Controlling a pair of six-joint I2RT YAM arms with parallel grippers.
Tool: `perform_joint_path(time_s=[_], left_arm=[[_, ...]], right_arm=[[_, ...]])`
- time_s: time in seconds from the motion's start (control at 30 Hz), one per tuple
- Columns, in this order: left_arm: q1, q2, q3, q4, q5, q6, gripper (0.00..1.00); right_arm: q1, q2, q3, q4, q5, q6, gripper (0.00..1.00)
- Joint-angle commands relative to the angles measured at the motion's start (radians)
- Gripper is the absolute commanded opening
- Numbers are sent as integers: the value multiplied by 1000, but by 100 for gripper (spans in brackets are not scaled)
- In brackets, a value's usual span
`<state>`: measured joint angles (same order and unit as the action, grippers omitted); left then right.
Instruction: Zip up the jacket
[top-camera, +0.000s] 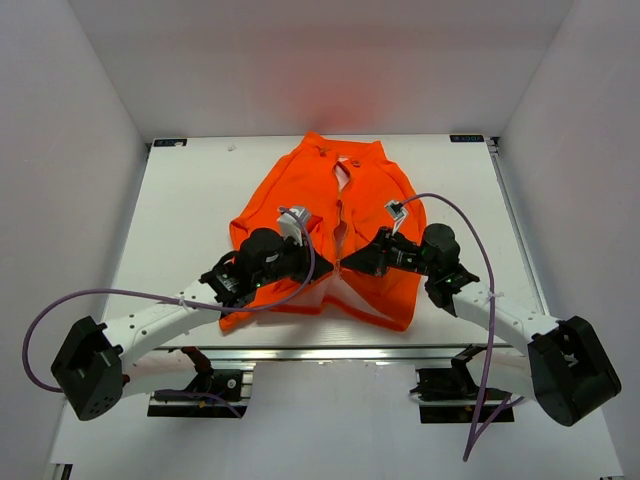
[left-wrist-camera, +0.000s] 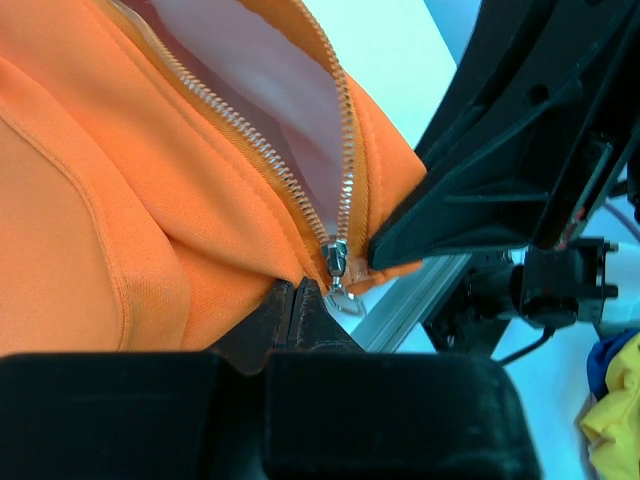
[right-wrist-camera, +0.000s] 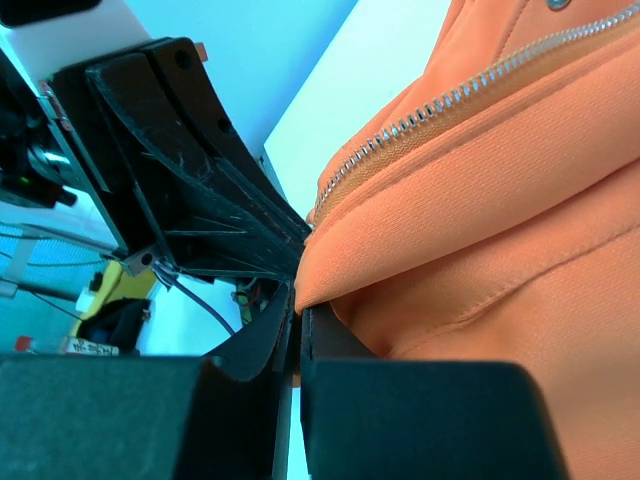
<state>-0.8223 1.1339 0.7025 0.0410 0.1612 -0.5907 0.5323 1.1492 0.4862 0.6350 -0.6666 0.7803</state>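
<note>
Pinching the jacket (top-camera: 372, 190) hem, left claw (left-wrist-camera: 295, 305) sits beside right claw (right-wrist-camera: 298, 320).

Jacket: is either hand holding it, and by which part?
Both pinch the jacket at its bottom hem: left hand beside the zipper slider, right hand on the opposite panel's corner.

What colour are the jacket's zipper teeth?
Silver; the metal zipper teeth of the orange fabric jacket show best in the left wrist view.
</note>
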Motion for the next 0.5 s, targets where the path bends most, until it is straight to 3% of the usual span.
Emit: perform_joint_path(time_s=[0.0,0.23,0.47], left_arm=[[-17,-54,37,-36,127,15,0],[-18,-66,37,-131,207,45,0],[-17,-19,43,-159,268,51,0]], right_arm=[[-5,-26,31,26,7,-65,0],[-29,-49,49,-84,71,-125,0],[-32,-42,43,-28,50,-95,0]])
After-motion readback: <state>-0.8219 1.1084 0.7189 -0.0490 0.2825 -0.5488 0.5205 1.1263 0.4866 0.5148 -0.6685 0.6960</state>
